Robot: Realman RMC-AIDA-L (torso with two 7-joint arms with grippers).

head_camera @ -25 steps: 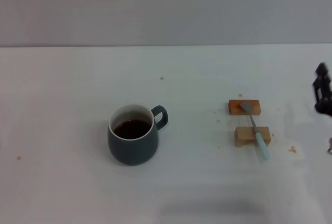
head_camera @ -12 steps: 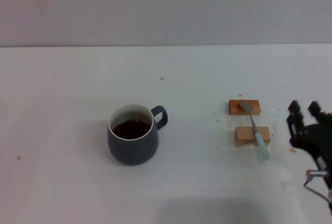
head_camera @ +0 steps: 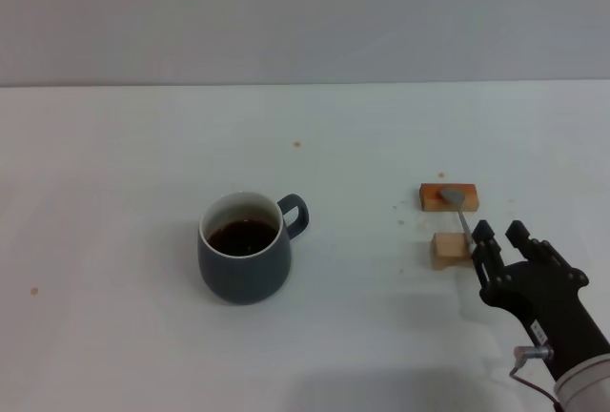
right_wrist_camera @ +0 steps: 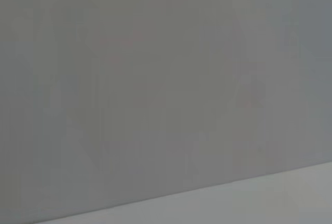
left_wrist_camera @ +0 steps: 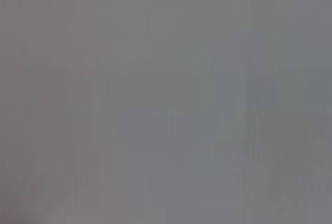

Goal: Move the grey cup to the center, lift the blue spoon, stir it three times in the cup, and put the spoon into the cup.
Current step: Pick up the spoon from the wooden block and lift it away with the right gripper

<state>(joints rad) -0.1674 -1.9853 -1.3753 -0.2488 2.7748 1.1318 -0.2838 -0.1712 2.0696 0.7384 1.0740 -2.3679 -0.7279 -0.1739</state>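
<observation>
Covering blue spoon (head_camera: 459,208) handle now, right gripper (head_camera: 499,236) moved in

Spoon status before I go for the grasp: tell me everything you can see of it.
The blue spoon lies across two small wooden blocks, raised off the white table. Its grey metal bowl rests on the farther block; the slim neck runs toward the nearer block. The pale blue handle is hidden behind the right gripper, whose fingers stand apart at the handle end. Whether they touch it cannot be told. It lies to the right of the grey cup.
</observation>
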